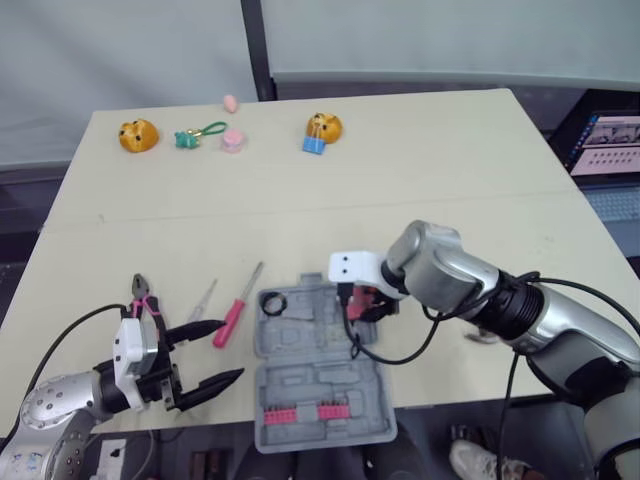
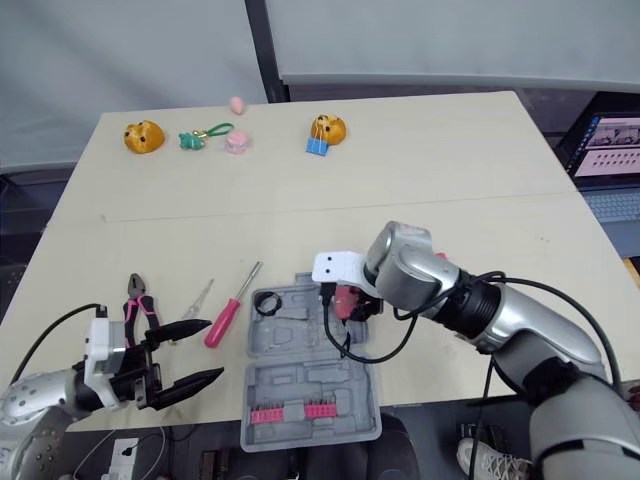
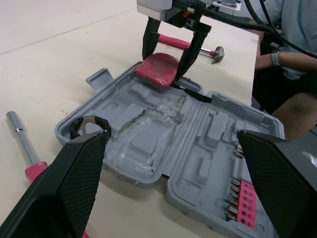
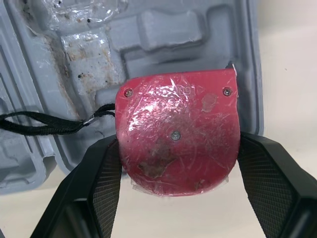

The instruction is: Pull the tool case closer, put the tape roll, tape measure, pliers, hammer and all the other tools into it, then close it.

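Right arm: reaches in from the robot's right, low across the tabletop [image 1: 400,180], with the wrist bent down toward the far right corner of the tool case [image 1: 300,385].
Right end effector [image 3: 164,64]: partly spread and clamped on the tape measure [image 4: 176,144], one black finger on each side edge.
Tape measure: red, with a glossy, scuffed face showing three small screws. It is held at the case's far right corner, and its black strap trails into the grey moulded tray.
Left arm: low at the near left edge of the tabletop, forearm pointing toward the case.
Left end effector [image 1: 232,349]: spread wide and holding nothing, fingertips just left of the case.
Tool case: open flat near the front edge, with a pink strip of bits [image 1: 300,412] in the near half.
Tape roll [image 1: 273,302]: a black ring in the far left pocket.
Loose tools: pliers [image 1: 143,295], a pink-handled screwdriver [image 1: 235,315] and a slim screwdriver [image 1: 203,300] lie left of the case. The hammer [image 3: 210,49] lies on its right.
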`<action>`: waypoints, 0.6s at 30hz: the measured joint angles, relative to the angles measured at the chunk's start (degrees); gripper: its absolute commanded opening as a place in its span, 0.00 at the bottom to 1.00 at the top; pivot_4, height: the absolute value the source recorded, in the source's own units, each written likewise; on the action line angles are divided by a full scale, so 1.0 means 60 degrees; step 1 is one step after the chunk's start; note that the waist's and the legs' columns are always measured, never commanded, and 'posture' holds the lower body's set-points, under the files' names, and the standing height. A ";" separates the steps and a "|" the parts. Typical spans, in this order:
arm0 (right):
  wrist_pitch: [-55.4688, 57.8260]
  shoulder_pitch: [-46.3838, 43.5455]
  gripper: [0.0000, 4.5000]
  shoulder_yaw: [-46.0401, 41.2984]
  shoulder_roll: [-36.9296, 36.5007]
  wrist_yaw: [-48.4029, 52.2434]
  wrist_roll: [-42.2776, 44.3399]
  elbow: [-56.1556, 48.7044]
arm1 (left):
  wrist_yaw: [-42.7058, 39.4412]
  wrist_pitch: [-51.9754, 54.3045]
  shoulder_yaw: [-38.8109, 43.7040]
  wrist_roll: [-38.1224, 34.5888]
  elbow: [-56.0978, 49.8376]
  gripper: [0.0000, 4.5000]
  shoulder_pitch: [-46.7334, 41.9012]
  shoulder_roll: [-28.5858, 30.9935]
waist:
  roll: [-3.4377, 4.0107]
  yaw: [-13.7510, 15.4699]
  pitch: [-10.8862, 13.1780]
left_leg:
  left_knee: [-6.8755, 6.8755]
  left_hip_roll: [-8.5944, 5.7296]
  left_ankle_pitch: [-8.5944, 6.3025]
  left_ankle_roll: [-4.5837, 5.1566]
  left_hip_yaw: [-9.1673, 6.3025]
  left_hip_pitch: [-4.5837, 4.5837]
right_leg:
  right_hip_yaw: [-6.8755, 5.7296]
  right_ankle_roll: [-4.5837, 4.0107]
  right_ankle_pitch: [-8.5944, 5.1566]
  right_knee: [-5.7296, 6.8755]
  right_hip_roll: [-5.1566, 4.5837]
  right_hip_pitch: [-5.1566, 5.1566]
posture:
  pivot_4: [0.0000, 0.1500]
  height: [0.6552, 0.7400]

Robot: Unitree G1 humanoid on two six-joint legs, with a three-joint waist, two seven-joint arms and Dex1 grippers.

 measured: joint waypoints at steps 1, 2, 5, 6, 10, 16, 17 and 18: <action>-0.0053 -0.0007 0.67 0.0000 0.0037 0.0000 -0.0005 0.0026 | 0.0035 0.0035 0.0000 -0.0003 -0.0074 1.00 0.0014 -0.0011 | 0.0000 0.0001 0.0000 | 0.0000 0.0000 0.0000 0.0000 0.0000 0.0000 | 0.0000 0.0000 0.0000 0.0001 0.0000 0.0000 | 1.00 0.67; -0.0126 -0.0012 0.67 0.0000 0.0089 0.0000 -0.0013 0.0051 | 0.0080 0.0066 0.0000 -0.0005 -0.0106 1.00 0.0031 -0.0015 | 0.0000 -0.0003 0.0000 | 0.0000 0.0001 0.0000 0.0000 0.0000 0.0000 | -0.0001 0.0000 0.0000 0.0000 0.0001 0.0000 | 1.00 0.67; -0.0286 -0.0021 0.67 0.0000 0.0230 0.0000 -0.0069 0.0260 | 0.0175 0.0176 -0.0001 -0.0006 -0.0251 1.00 0.0073 -0.0023 | 0.0000 -0.0009 0.0000 | 0.0000 0.0002 0.0001 -0.0002 0.0000 0.0000 | -0.0001 -0.0001 -0.0001 0.0002 0.0003 -0.0001 | 1.00 0.67; -0.0361 -0.0022 0.67 0.0000 0.0254 0.0000 -0.0095 0.0343 | 0.0209 0.0224 -0.0001 -0.0010 -0.0367 1.00 0.0104 -0.0025 | 0.0000 -0.0003 0.0000 | 0.0000 0.0000 0.0001 -0.0002 0.0000 0.0000 | 0.0000 -0.0001 -0.0001 0.0002 0.0001 -0.0001 | 1.00 0.67; -0.0532 -0.0099 0.67 0.0000 0.0322 0.0001 -0.0209 0.0439 | 0.0313 0.0355 -0.0001 -0.0020 -0.0432 1.00 0.0106 -0.0041 | 0.0000 -0.0009 0.0000 | 0.0001 0.0001 0.0001 -0.0002 0.0000 0.0001 | 0.0000 -0.0001 -0.0001 0.0003 0.0002 -0.0001 | 1.00 0.67; -0.0780 -0.0135 0.67 0.0000 0.0414 0.0022 -0.0363 0.0675 | 0.0425 0.0420 -0.0002 -0.0020 -0.0507 1.00 0.0108 -0.0103 | 0.0000 -0.0006 0.0000 | 0.0001 0.0000 0.0001 -0.0002 0.0000 0.0000 | 0.0000 -0.0001 -0.0001 0.0003 0.0002 -0.0001 | 1.00 0.67; -0.0796 -0.0135 0.67 0.0000 0.0420 0.0028 -0.0368 0.0693 | 0.0430 0.0424 -0.0002 -0.0020 -0.0507 1.00 0.0108 -0.0114 | 0.0000 -0.0007 0.0000 | 0.0001 0.0001 0.0001 -0.0002 0.0000 0.0001 | 0.0000 -0.0001 -0.0001 0.0003 0.0002 -0.0001 | 1.00 0.67; -0.0804 -0.0135 0.67 0.0000 0.0428 0.0033 -0.0372 0.0708 | 0.0432 0.0424 -0.0003 -0.0020 -0.0507 1.00 0.0109 -0.0126 | 0.0000 -0.0008 0.0000 | 0.0001 0.0001 0.0001 -0.0002 0.0001 0.0001 | 0.0000 -0.0001 -0.0001 0.0004 0.0002 -0.0001 | 1.00 0.67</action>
